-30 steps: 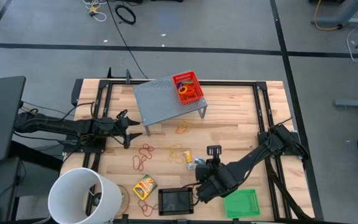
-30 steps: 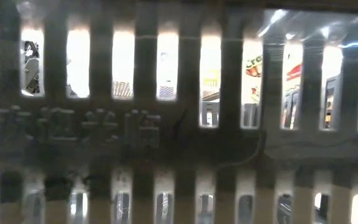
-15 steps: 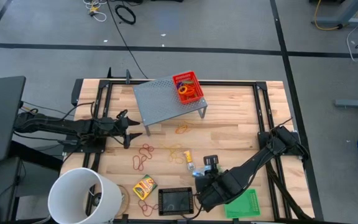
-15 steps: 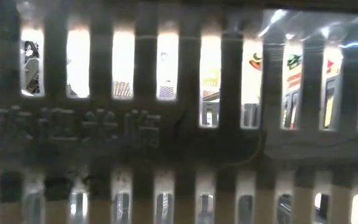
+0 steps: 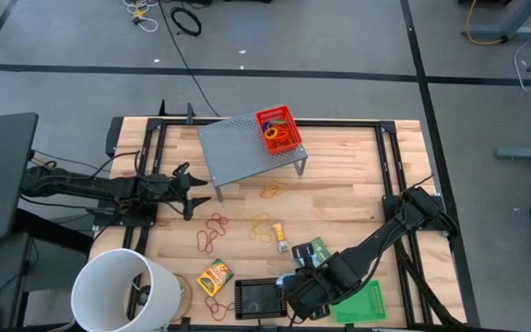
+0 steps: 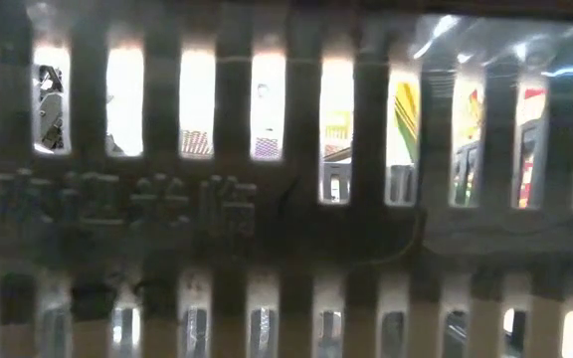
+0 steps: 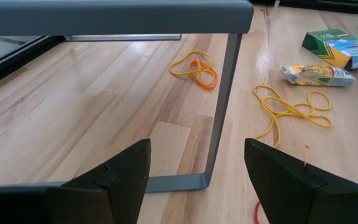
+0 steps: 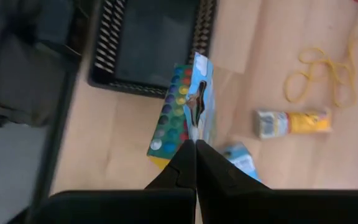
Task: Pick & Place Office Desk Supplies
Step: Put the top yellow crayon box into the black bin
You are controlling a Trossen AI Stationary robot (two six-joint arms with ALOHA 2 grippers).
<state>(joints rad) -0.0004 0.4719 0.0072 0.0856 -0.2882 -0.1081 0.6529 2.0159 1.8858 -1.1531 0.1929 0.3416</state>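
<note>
Teal-green packet (image 8: pixel 188 106) is pinched edge-on in the right claw (image 8: pixel 195 152), held above the tabletop (image 5: pixel 339 184) just beside the black mesh tray (image 5: pixel 260 297). Step judged: carry toward that tray. Next move calls for centring over the tray before release. Left claw (image 7: pixel 194 177) waits, fingers apart, near the grey riser (image 5: pixel 247 143).

Low view blocked by blurred black mesh tray (image 6: pixel 267 219) bars — room behind only in slivers
</note>
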